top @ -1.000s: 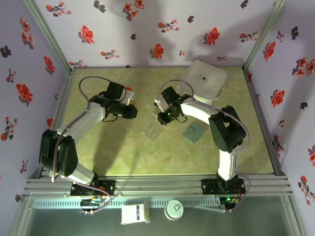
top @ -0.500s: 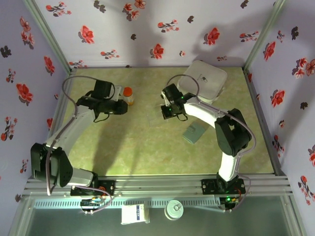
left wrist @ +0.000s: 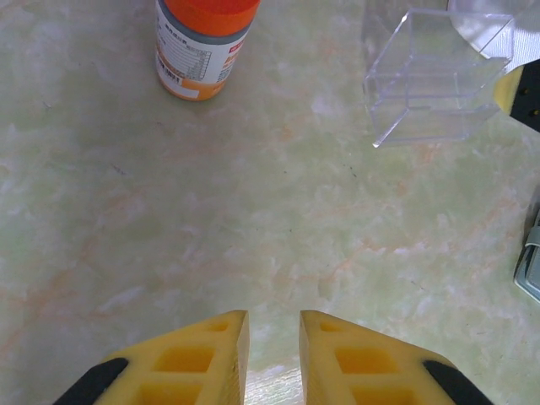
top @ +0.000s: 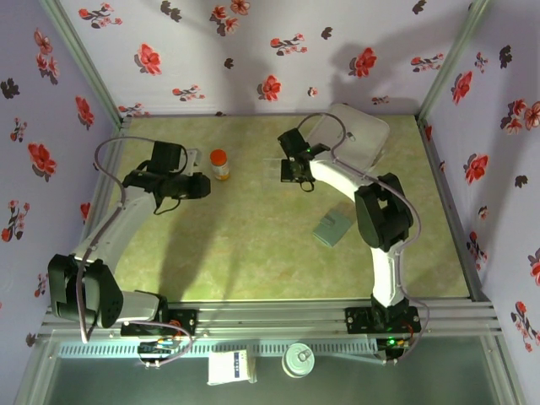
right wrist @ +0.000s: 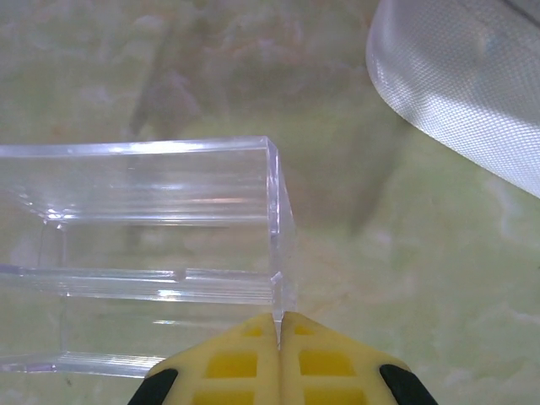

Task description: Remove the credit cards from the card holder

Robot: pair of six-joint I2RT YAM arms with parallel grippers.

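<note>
- The card holder [top: 332,228] is seen in the top view lying flat on the table [top: 245,253], right of the frame's centre and a little below it, closed and turned at a slant to the table's edges.
- Its outline is close to square from above, so the long axis cannot be told with confidence.
- The credit cards cannot be made out; they are judged to be inside the holder.
- The right gripper [right wrist: 278,327] is clenched, and the thin wall of the clear plastic box [right wrist: 160,211] is pinched between its tips, just beside the white case [right wrist: 472,93].
- From that claw the holder lies toward the lower right of the top view, near it, beside the right arm's own forearm.
- The left gripper [left wrist: 274,322] is narrowly parted and nothing is held in it; it is aimed at bare table below the orange-capped bottle [left wrist: 202,42].
- The left claw is placed well apart from the holder, in the left half of the top view, so the right arm is judged the nearer, though it is occupied by the box.
</note>
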